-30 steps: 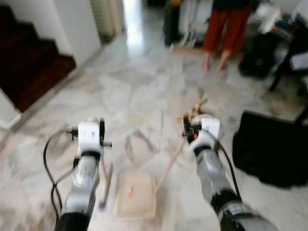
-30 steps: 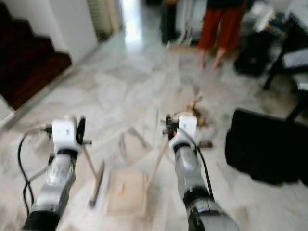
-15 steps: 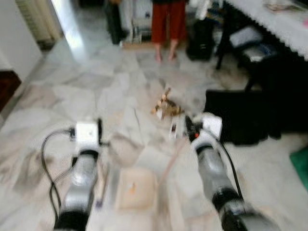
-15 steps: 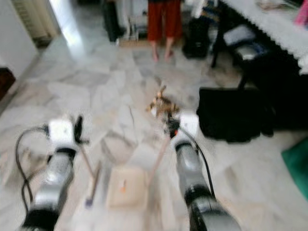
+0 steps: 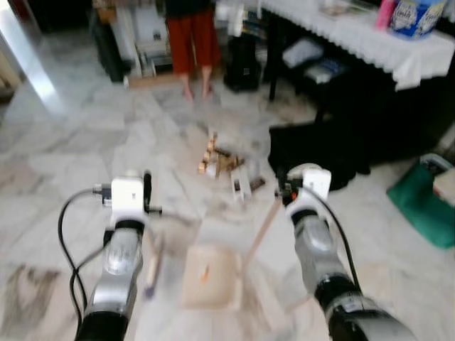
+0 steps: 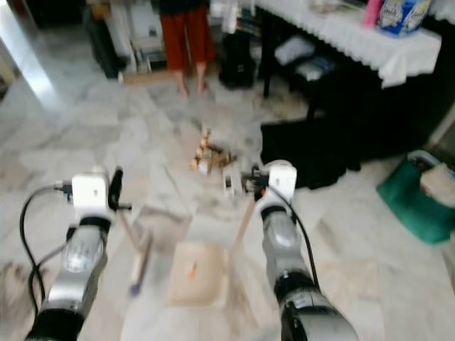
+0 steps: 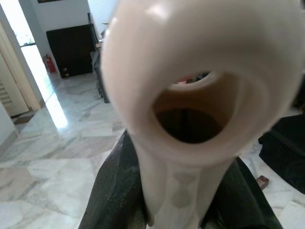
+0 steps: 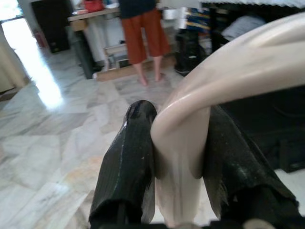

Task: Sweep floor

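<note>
Up close, the wrist views show each claw clenched on a cream handle: the left gripper (image 7: 183, 191) grips the brush handle (image 7: 190, 95), the right gripper (image 8: 178, 176) the dustpan handle (image 8: 224, 81). Between the arms, the beige dustpan (image 5: 210, 277) holds an orange scrap (image 5: 205, 272). A debris pile (image 5: 217, 160) lies at 12 o'clock from the pan.
</note>
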### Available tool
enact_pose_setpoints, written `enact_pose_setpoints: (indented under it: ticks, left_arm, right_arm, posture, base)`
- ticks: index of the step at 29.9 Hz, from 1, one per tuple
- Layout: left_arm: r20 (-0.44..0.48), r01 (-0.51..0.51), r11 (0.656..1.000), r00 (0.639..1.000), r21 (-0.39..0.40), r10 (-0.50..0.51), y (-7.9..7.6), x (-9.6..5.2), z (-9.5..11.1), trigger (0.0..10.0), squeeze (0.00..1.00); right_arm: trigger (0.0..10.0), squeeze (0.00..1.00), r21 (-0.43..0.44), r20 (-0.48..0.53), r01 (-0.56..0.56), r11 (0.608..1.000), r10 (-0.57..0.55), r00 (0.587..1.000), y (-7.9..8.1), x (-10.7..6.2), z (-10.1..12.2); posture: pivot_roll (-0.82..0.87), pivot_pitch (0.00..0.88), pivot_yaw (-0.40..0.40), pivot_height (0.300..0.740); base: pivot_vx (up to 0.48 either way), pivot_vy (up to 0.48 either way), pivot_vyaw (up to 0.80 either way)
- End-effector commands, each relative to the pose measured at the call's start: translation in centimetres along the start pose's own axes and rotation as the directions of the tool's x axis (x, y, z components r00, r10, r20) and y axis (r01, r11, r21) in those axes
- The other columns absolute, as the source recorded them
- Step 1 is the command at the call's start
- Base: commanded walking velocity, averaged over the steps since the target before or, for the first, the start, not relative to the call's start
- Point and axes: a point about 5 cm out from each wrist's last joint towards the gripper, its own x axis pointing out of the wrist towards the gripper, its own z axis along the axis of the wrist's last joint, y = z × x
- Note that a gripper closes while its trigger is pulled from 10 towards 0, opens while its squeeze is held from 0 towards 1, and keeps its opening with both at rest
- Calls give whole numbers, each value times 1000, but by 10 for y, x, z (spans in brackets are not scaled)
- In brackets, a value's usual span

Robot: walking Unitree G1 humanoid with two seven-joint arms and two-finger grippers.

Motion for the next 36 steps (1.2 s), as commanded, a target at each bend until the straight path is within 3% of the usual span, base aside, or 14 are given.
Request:
enact_pose_setpoints:
  ticks: [1, 9, 14, 29, 36]
  left_arm:
    - [67, -5, 1000, 998, 6, 4, 3, 4, 14, 10000, 0]
    - [54, -1, 1000, 999, -5, 1, 3, 4, 12, 10000, 0]
    - [52, 1, 1000, 999, -2, -1, 3, 4, 12, 10000, 0]
    - [51, 6, 1000, 999, -8, -6, 3, 4, 11, 10000, 0]
    - [53, 7, 1000, 999, -13, -6, 3, 5, 11, 10000, 0]
  right_arm:
    - [10000, 0, 8, 59, -3, 1000, 2, 998, 1, 7, 15]
    - [10000, 0, 32, 61, 14, 999, -16, 998, 0, 7, 16]
    - [10000, 0, 35, 60, 17, 999, -19, 998, -1, 7, 15]
    - [10000, 0, 25, 69, -1, 1000, -1, 998, 2, 6, 15]
    - [10000, 0, -22, 95, -16, 1000, 18, 995, 3, 6, 18]
  posture:
    - [16, 24, 55, 740]
    - [17, 22, 61, 740]
    - [16, 12, 62, 740]
    - [16, 0, 59, 740]
    - [14, 0, 61, 740]
  base:
    - [0, 0, 0]
    - [242, 0, 0]
    - [422, 0, -800]
    - [419, 0, 0]
    - [385, 193, 229]
